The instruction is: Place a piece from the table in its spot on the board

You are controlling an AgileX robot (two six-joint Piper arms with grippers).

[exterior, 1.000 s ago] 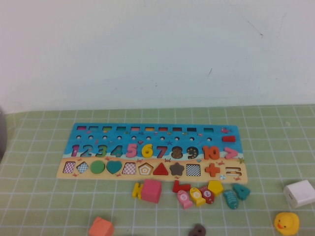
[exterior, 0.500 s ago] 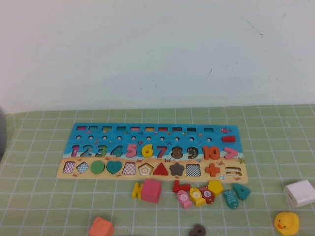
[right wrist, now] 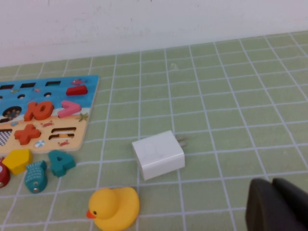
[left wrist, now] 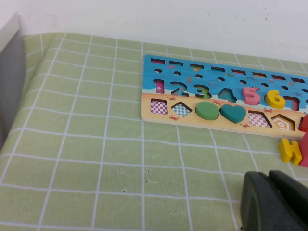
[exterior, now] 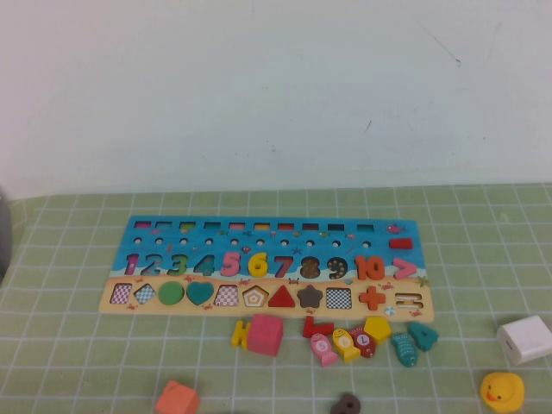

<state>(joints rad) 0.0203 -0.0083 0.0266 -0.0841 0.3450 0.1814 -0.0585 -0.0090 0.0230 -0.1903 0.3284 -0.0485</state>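
Observation:
The board (exterior: 121, 233) lies flat on the green checked mat, blue above with numerals 1-10 and a tan strip of shapes below. The piece, a yellow 6 (exterior: 257, 264), sits in its slot between the pink 5 and the red 7; the left wrist view also has it (left wrist: 275, 98). Neither arm appears in the high view. My left gripper (left wrist: 268, 174) is shut and empty over bare mat, near the board's left end (left wrist: 144, 113). My right gripper (right wrist: 271, 182) is shut and empty over the mat beyond the board's right end (right wrist: 94, 103).
Loose pieces lie in front of the board: a pink cube (exterior: 266, 334), a yellow block (exterior: 240, 334), a yellow pentagon (exterior: 377, 328), several fish, a teal 4 (exterior: 423, 335). A white charger (exterior: 524, 339), a rubber duck (exterior: 502, 392) and an orange block (exterior: 177, 398) sit nearer.

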